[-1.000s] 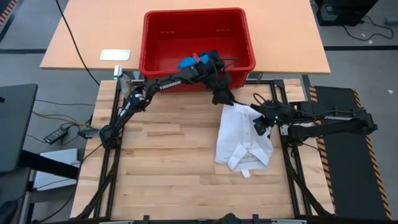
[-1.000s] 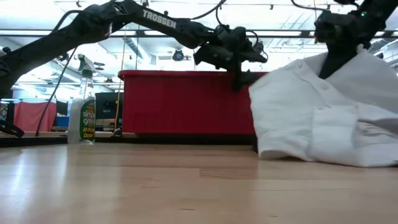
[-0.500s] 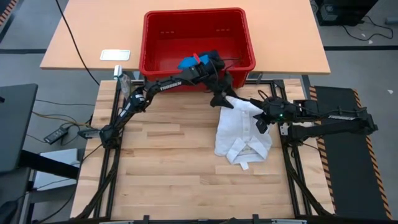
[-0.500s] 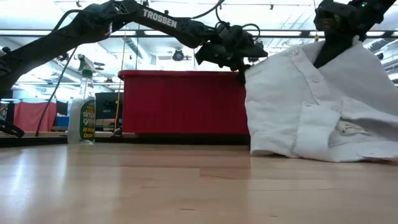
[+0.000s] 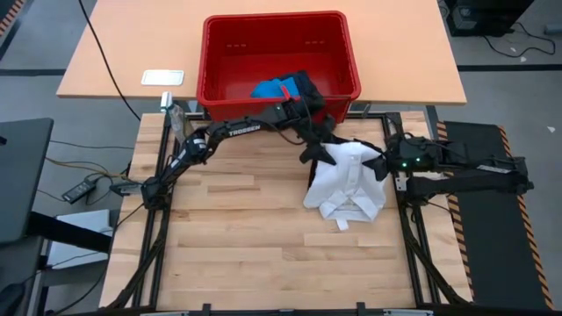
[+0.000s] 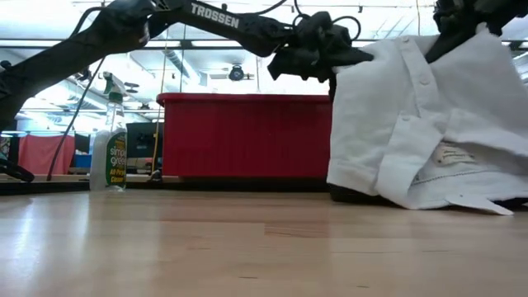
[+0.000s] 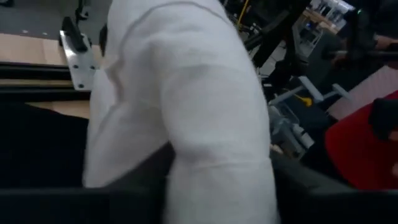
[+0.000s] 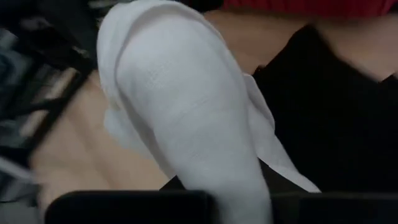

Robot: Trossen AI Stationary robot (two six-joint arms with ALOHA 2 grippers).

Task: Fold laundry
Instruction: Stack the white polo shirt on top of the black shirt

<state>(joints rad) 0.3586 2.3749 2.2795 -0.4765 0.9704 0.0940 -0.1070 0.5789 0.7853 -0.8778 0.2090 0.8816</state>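
Inspector: Tools first. Left tool [image 5: 323,151], state?

Assessor: Half open and closing on the white garment [image 5: 349,184]. Its wrist view shows the cloth [image 7: 186,124] bunched between the dark fingers. It is closing on the garment's upper edge, on the side toward the red basket [image 5: 279,57].

Inspector: Right tool [image 5: 379,165]?

Assessor: Clenched on the same white garment, at the opposite upper corner. Its wrist view has a fold of white cloth [image 8: 180,124] running down between its fingers.

Inspector: Position of the garment?

Assessor: Held up between the two tools, over the right half of the wooden worktop [image 5: 237,219]. In the low view the garment [image 6: 412,124] hangs between both tools, and its lower part reaches down close to the worktop [image 6: 206,247]. A collar and a button placket are visible.

Inspector: Other laundry?

Assessor: A small bright blue piece [image 5: 270,89] lies inside the red basket, against its near wall. A dark garment [image 5: 305,88] sits just beside it, draped at the rim.

Inspector: Surroundings?

Assessor: The basket stands on a second tan table [image 5: 123,53] behind the worktop. A spray bottle [image 6: 110,148] stands at the worktop's far left corner.
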